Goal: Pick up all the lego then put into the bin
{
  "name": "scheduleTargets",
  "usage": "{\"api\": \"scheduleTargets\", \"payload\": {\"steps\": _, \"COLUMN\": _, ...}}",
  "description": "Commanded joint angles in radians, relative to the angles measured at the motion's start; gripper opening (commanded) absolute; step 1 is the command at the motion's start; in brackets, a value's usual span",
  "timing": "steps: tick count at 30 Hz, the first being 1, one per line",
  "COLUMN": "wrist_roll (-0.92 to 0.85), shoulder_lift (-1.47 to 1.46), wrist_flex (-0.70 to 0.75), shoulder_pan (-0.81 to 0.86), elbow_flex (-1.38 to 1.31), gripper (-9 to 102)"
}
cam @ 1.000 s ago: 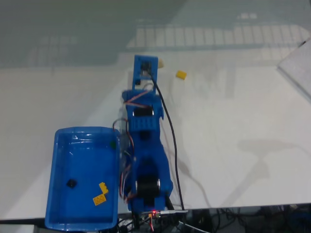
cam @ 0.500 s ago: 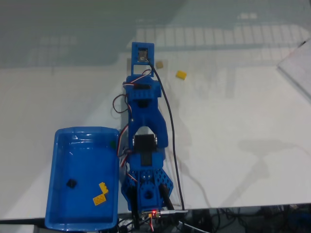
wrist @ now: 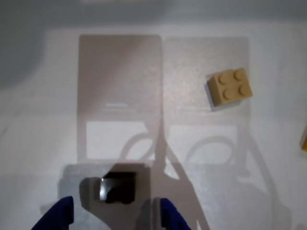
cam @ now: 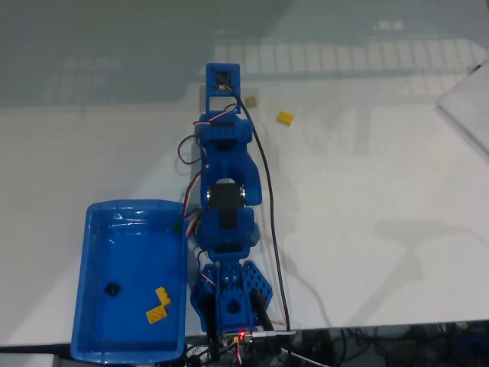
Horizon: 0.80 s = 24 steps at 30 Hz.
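At the wrist view's bottom edge, the cropped claw [wrist: 115, 215] gapes around what seems a black brick [wrist: 118, 188].

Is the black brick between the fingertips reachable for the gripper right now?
Probably yes. In the wrist view the black brick lies on bare table between the open gripper's two blue fingertips, nothing over it; the tan brick sits well clear.

The bin [cam: 92, 306] is glossy blue plastic (light glints along its wall); the tan brick [wrist: 230, 86] is smooth, studded plastic; the white table [cam: 367, 214] looks somewhat glossy.
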Motion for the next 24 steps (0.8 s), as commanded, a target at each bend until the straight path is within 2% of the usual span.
{"api": "scheduleTargets", "payload": {"steps": 1, "wrist_roll": -0.006, "shoulder_lift": -0.011, "wrist_flex": -0.018, "shoulder_pan": 0.009, "elbow_flex": -0.080, "gripper": 23}}
{"api": "scheduleTargets", "payload": {"steps": 24, "wrist_roll": -0.023, "shoulder_lift": -0.083, "wrist_flex": -0.018, "shoulder_pan": 0.005, "elbow_flex": -0.112, "gripper": 16}}
